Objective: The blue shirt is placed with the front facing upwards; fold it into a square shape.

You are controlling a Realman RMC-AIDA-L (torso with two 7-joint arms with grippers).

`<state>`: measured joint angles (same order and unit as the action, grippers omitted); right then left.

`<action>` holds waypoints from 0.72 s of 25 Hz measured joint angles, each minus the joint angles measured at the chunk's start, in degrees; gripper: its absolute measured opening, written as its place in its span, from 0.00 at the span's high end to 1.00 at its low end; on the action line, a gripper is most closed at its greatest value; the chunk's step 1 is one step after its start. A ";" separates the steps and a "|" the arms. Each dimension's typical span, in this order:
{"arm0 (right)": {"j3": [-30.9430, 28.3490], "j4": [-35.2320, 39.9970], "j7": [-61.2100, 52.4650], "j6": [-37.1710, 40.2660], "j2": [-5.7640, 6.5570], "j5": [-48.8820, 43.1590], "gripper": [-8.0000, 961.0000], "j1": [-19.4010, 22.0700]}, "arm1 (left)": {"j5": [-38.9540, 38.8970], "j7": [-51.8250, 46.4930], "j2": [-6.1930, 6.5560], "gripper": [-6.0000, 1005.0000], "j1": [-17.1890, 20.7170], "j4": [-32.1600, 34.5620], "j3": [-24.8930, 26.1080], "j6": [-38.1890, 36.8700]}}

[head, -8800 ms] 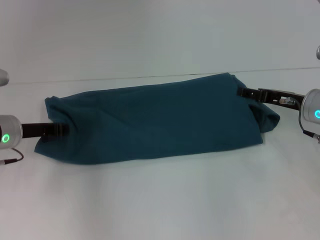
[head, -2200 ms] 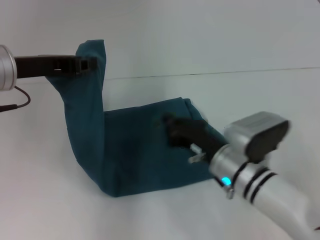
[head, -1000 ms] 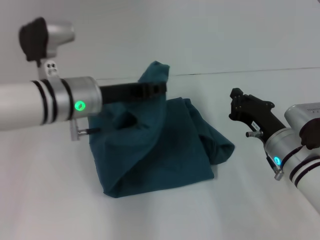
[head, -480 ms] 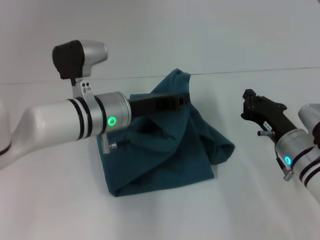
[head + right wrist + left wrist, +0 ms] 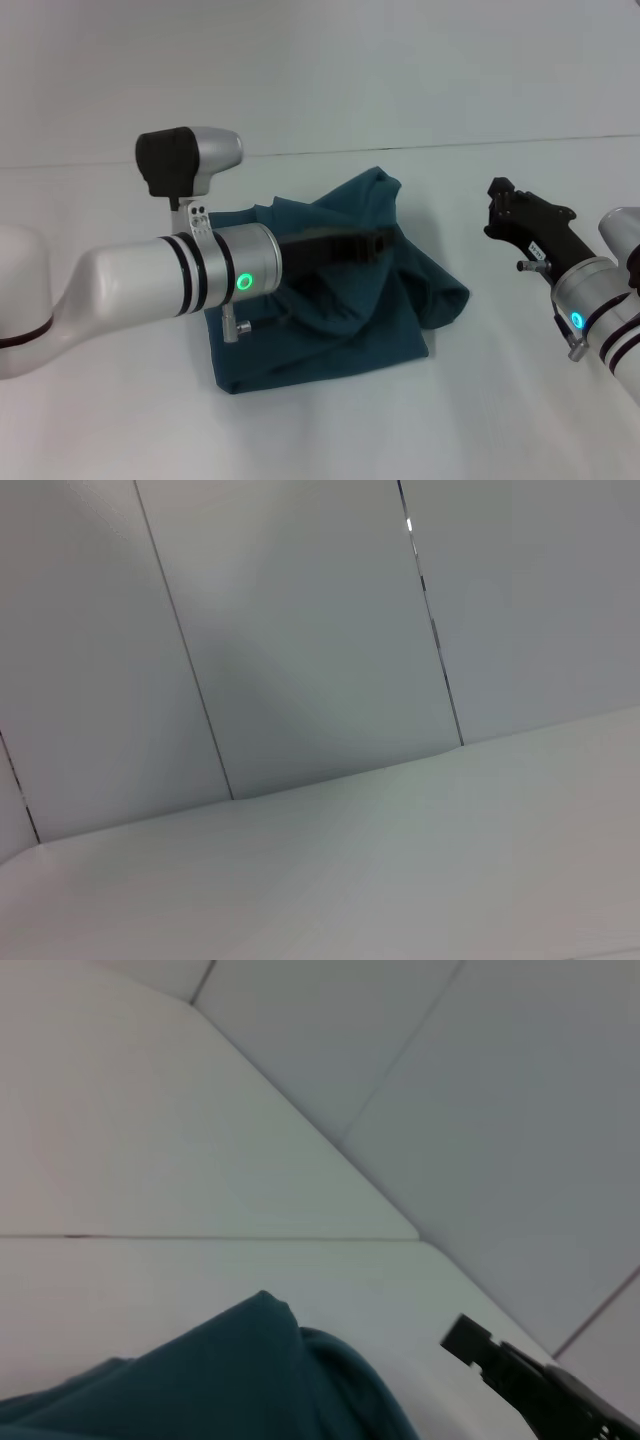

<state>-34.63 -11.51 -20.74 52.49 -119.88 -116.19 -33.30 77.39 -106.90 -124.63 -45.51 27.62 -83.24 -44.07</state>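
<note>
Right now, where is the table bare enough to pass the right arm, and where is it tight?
Bare table runs along the near edge in front of the blue shirt, and between the shirt's right bulge and the right gripper. The far strip behind the shirt is bare too. It is crowded over the shirt, where the left gripper carries the fold.

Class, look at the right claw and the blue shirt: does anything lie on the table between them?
Nothing visible does. Only bare table separates the right claw from the blue shirt. The left claw is over the shirt's far part, not between them.
</note>
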 joint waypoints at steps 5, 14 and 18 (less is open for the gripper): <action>0.00 0.00 0.00 -0.05 0.00 0.00 0.99 -0.20 | -0.41 0.61 0.00 0.89 -0.34 0.58 -2.61 -0.08; 0.13 1.16 -3.20 1.23 0.10 -0.10 0.99 0.05 | -0.47 8.38 0.00 0.63 2.08 6.01 -3.64 -0.74; 0.78 3.74 -8.50 6.12 0.24 -1.45 0.99 0.35 | -3.83 17.60 0.00 0.47 9.75 13.75 -2.95 -0.72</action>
<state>-33.85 -7.76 -29.24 58.62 -119.64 -117.65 -32.94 73.56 -89.30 -124.63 -35.76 41.37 -86.19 -44.79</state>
